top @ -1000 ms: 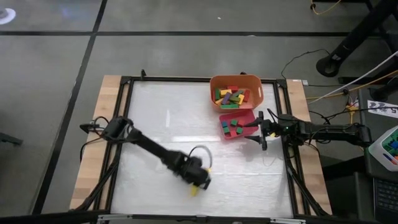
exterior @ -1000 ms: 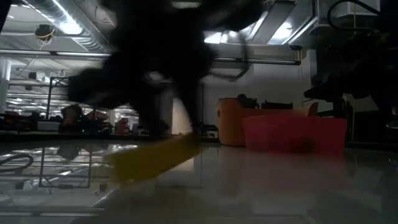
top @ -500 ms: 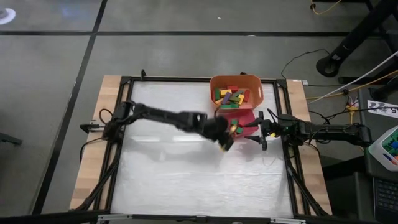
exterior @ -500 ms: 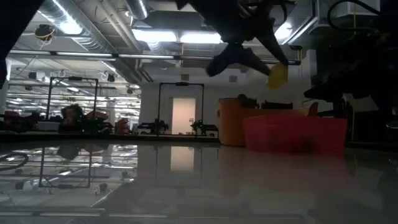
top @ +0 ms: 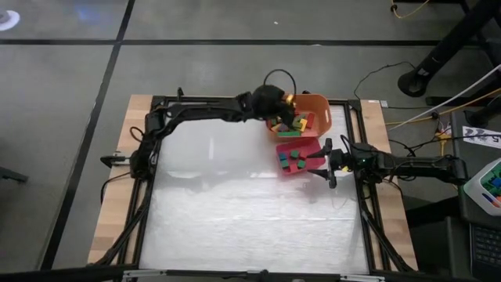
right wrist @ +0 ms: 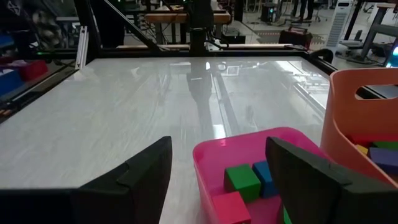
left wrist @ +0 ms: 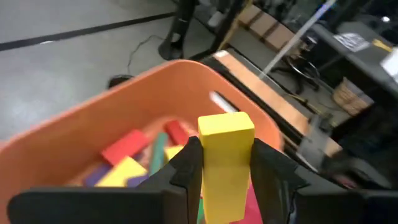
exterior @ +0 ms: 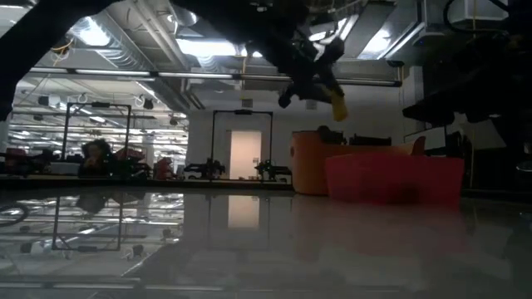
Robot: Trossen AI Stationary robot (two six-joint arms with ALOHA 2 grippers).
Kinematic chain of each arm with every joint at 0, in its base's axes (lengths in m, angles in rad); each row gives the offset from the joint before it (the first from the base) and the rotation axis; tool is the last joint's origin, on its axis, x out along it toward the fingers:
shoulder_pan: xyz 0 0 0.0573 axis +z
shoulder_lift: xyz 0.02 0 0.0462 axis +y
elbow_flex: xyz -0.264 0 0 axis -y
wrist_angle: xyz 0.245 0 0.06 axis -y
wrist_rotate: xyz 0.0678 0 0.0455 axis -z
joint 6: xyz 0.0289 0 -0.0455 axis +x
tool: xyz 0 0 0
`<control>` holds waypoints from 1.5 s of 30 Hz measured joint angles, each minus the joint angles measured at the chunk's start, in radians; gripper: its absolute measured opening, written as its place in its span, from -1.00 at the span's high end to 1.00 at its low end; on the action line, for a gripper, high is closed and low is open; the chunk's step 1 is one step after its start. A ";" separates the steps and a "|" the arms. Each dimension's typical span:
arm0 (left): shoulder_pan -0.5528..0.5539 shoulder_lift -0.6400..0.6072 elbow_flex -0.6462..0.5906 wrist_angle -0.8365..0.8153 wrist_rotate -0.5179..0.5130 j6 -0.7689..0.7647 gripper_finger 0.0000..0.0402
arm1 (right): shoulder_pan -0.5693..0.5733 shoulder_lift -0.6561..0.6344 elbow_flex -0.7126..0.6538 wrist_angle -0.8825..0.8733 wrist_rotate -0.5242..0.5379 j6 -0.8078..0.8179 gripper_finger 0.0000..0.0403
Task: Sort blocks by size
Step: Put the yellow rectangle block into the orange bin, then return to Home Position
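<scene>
Where left tool grips, yellow bar hidden.

A: What are we counting here?
B: I'm seeing two arms, two grippers, one orange bin, one pink tray.
A: And blocks?
B: One yellow bar is sitting in the left gripper; the piled ones I'm not managing to count.

Yellow bar lower end cut off at frame edge (left wrist view); bin blocks partly hidden.
</scene>
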 joint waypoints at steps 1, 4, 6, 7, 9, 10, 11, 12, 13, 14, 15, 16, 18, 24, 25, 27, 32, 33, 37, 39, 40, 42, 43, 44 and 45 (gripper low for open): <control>0.014 0.004 0.000 0.003 0.005 -0.001 0.50 | 0.000 0.000 0.000 0.000 0.000 0.000 -0.28; 0.044 0.019 0.000 0.002 0.024 -0.001 0.43 | 0.000 -0.001 0.000 -0.001 0.000 0.000 -0.28; 0.055 0.032 0.000 0.003 0.028 -0.003 0.35 | 0.000 0.000 0.000 0.000 0.000 0.000 -0.28; 0.056 0.039 0.000 0.005 0.031 -0.004 0.30 | 0.000 0.000 0.000 0.000 0.000 0.000 -0.28; 0.059 0.052 0.000 -0.002 0.033 -0.006 0.20 | 0.000 0.000 0.000 -0.001 0.000 0.000 -0.28; 0.060 0.055 0.000 -0.004 0.034 -0.010 0.15 | 0.000 0.000 0.000 -0.001 0.000 0.000 -0.28; 0.060 0.056 0.000 -0.009 0.035 -0.019 0.11 | 0.000 0.000 0.000 -0.001 0.000 0.000 -0.28; 0.060 0.056 0.000 -0.011 0.035 -0.029 0.07 | 0.000 0.000 0.000 -0.001 0.000 0.000 -0.28; 0.062 0.053 0.000 -0.009 0.035 -0.050 0.04 | 0.000 0.000 0.000 -0.001 0.000 0.000 -0.28; 0.066 0.046 0.000 -0.013 0.039 -0.063 0.02 | 0.000 0.000 0.000 -0.001 0.000 0.001 -0.28; 0.066 0.035 0.000 -0.025 0.049 -0.073 0.01 | 0.000 0.000 0.000 -0.001 0.000 0.001 -0.28; 0.067 0.022 0.000 -0.034 0.063 -0.068 0.00 | 0.000 0.000 0.000 -0.002 0.000 0.001 -0.28; 0.066 -0.011 0.000 -0.051 0.087 -0.014 0.00 | 0.000 0.000 0.000 -0.009 0.000 0.008 -0.28; -0.005 -0.137 0.000 -0.156 0.107 0.205 0.00 | 0.000 0.000 0.000 -0.063 0.000 0.004 -0.28; -0.022 -0.154 0.000 -0.179 0.105 0.231 -0.01 | 0.000 0.000 0.000 -0.069 0.000 0.004 -0.28; -0.058 -0.191 0.000 -0.220 0.083 0.273 -0.01 | 0.000 0.000 0.000 -0.083 0.000 0.004 -0.28; -0.172 -0.266 0.000 -0.303 -0.051 0.350 0.00 | 0.000 0.000 0.000 -0.099 0.000 0.004 -0.28; -0.197 -0.279 0.000 -0.312 -0.078 0.364 0.00 | 0.000 0.000 0.000 -0.107 0.000 0.004 -0.28; -0.296 -0.332 0.000 -0.401 -0.161 0.390 -0.01 | 0.001 -0.006 0.000 -0.109 0.001 0.003 -0.28; -0.343 -0.362 0.000 -0.447 -0.206 0.388 -0.01 | 0.000 -0.029 0.000 -0.112 0.001 0.003 -0.28; -0.369 -0.368 0.000 -0.471 -0.234 0.379 -0.01 | 0.000 -0.046 0.000 -0.112 0.003 0.003 -0.28; -0.422 -0.392 0.000 -0.503 -0.288 0.372 0.00 | 0.000 -0.084 0.000 -0.113 0.003 0.003 -0.28; -0.446 -0.399 0.000 -0.525 -0.309 0.369 0.00 | 0.000 -0.107 0.000 -0.113 0.004 0.003 -0.28; -0.474 -0.413 0.000 -0.546 -0.332 0.362 0.00 | 0.000 -0.127 0.000 -0.113 0.003 0.003 -0.28; -0.502 -0.421 0.000 -0.574 -0.358 0.345 0.00 | 0.000 -0.148 0.000 -0.113 0.004 0.003 -0.28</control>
